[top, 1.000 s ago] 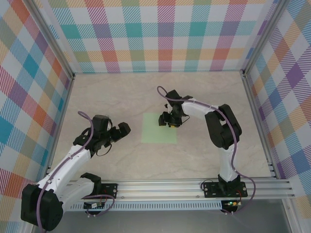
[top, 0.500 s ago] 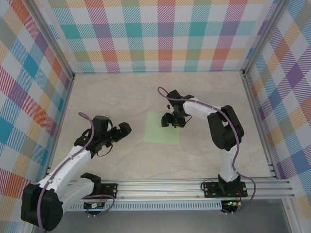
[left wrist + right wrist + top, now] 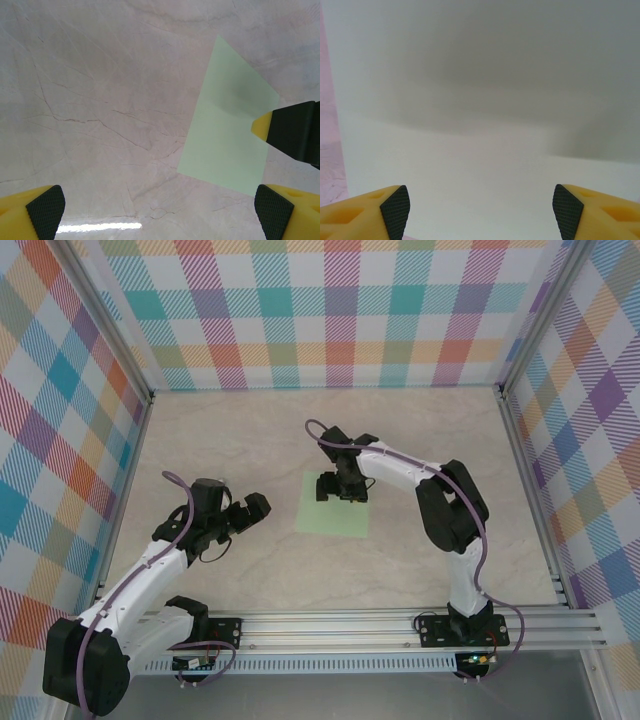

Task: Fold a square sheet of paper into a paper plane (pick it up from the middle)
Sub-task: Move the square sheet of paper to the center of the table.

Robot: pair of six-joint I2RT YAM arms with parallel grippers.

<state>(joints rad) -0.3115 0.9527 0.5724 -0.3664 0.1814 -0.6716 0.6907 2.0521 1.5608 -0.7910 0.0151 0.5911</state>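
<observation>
The right gripper (image 3: 338, 487) has its two yellow fingers with black pads spread wide apart. Nothing is between them. In the right wrist view the right gripper (image 3: 480, 210) is very close above the square sheet of thin, pale mint-green paper (image 3: 480, 100). The paper looks blurry there, and a soft grey shadow lies across it. I cannot tell if the fingers touch the paper or just hang over it.

From the top view, this gripper is over the far part of the paper (image 3: 335, 520). The paper lies flat in the middle of the pale, stone-look table (image 3: 220, 440). It is turned a little, so its sides do not line up with the table edges. The right arm is black and white. It reaches from its base at the near edge, goes up along the right side and bends in to the left over the paper.

The left gripper (image 3: 248, 510) is wide open too, and it holds nothing. It hangs over bare table to the left of the paper, apart from it. In the left wrist view the left gripper (image 3: 160, 212) shows a yellow tip in each bottom corner, with the green paper (image 3: 225, 140) off to the right. The left arm runs back to the near left corner of the table.

Bright checked walls (image 3: 340, 330) stand around the left, far and right edges.
</observation>
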